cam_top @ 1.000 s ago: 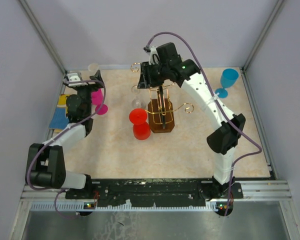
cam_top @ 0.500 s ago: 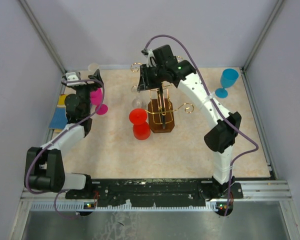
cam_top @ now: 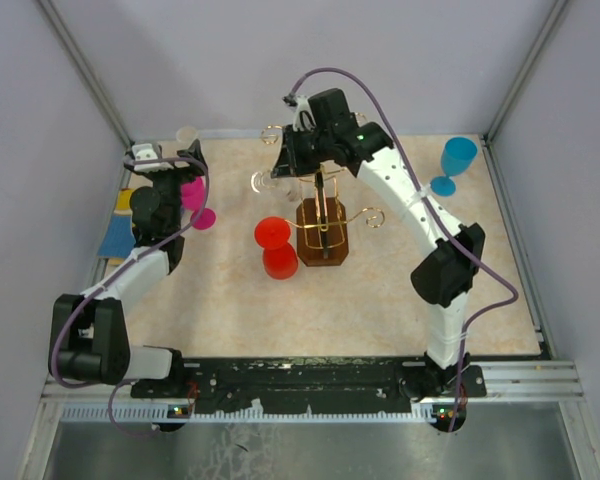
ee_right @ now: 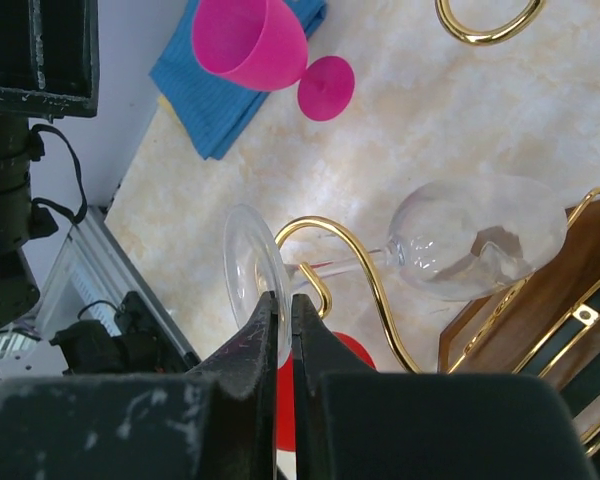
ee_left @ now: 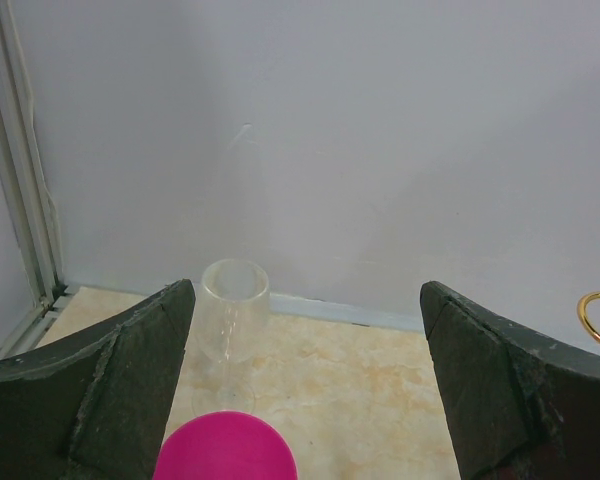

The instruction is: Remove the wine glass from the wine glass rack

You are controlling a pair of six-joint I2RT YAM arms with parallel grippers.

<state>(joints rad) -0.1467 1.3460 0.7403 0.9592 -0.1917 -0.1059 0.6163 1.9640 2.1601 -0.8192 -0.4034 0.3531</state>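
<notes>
The wine glass rack [cam_top: 323,232] is gold wire in a dark brown hexagonal base; its base [ee_right: 525,335] and a curled arm [ee_right: 352,252] show in the right wrist view. A clear wine glass [ee_right: 478,240] hangs tilted, bowl down, its stem crossing that arm's scroll end. My right gripper [ee_right: 284,300] is shut on the rim of the glass's foot. In the top view the right gripper [cam_top: 288,165] is over the rack's back left, with the glass [cam_top: 265,182] beside it. My left gripper [ee_left: 305,300] is open and empty at the back left, above a pink glass [ee_left: 225,448].
A red glass [cam_top: 277,246] is at the rack's left. The pink glass [cam_top: 195,195] stands near the left gripper [cam_top: 185,165]. A clear glass [ee_left: 234,320] stands by the back wall. A blue glass [cam_top: 456,160] stands at the back right. A blue cloth [cam_top: 118,236] lies at the left edge.
My right gripper has moved the clear glass's foot slightly left, tilting the glass, which still hangs bowl down. The red glass has shifted slightly left. The left arm has not moved.
</notes>
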